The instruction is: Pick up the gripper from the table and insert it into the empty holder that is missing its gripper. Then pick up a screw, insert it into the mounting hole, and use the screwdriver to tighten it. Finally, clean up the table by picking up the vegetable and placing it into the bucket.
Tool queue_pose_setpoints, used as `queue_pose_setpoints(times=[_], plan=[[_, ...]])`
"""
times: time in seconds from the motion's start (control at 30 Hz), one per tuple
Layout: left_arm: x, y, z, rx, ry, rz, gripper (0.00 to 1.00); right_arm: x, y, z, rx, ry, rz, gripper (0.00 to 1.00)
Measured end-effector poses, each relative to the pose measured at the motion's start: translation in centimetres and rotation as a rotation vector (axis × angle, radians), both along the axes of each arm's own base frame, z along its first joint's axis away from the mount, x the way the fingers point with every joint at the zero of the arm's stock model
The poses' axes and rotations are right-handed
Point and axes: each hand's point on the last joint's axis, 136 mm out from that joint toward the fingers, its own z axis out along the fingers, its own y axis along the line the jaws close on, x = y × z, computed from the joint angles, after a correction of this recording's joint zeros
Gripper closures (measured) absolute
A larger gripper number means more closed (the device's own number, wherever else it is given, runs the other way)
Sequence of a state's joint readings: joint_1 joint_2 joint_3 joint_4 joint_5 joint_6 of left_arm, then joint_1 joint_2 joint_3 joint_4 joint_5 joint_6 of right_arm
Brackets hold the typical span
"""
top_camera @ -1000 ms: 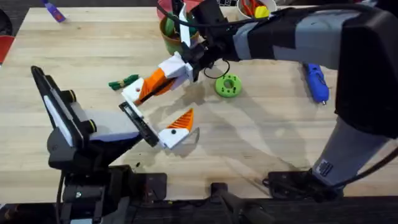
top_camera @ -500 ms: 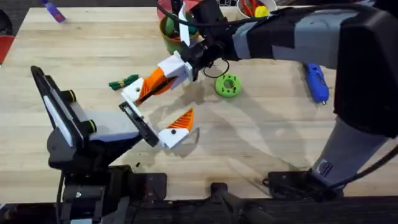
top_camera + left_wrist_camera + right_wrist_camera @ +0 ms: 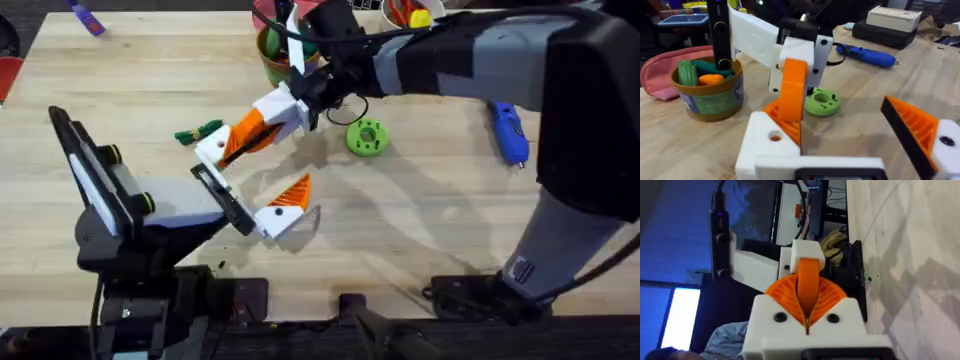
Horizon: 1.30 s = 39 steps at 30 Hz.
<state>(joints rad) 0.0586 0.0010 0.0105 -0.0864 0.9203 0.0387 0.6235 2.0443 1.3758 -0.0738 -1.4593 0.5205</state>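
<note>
Honestly nothing visibly moved here. The right arm's white-and-orange pincer (image 3: 232, 146), clamped on the small orange plastic wedge gripper (image 3: 243, 130), has stayed in place by the white angular plastic holder (image 3: 212, 150) over the last second. No nudge that I can spot.

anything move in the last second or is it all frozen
Nothing visibly changed. The right gripper stays shut on the gripper, held at the left arm's holder. The vegetable, screwdriver and bucket lie where they were.
</note>
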Motion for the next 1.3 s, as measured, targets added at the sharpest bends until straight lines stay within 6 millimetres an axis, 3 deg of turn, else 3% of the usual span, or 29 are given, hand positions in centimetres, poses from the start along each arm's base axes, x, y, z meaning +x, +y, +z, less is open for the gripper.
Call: queue_pose_setpoints(times=[1.3], plan=[[0.00, 0.01, 0.02, 0.004, -0.004, 0.000, 0.013, 0.07, -0.05, -0.08, 0.008, 0.005, 0.007, 0.994]])
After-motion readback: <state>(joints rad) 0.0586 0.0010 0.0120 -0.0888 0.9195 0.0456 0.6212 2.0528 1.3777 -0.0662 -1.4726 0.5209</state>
